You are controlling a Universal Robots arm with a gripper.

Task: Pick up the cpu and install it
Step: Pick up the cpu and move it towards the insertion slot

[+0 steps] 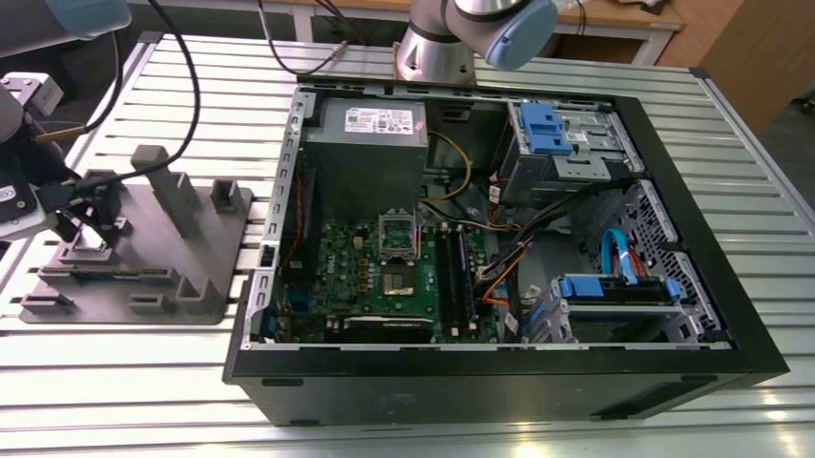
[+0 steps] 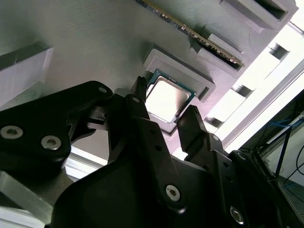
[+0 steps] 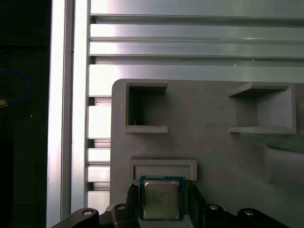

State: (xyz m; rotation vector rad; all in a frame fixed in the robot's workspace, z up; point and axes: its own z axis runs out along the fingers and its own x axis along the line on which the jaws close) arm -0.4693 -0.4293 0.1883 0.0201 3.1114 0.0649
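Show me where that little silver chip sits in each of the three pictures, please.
Exterior view: too small to pick out; the gripper hangs over the grey tray at the exterior view's left.
Second wrist view: the cpu lies in a rimmed pocket of the tray, at the gripper's tip.
First wrist view: the cpu, same pocket, same tip.
Shared landmark: the grey tray.
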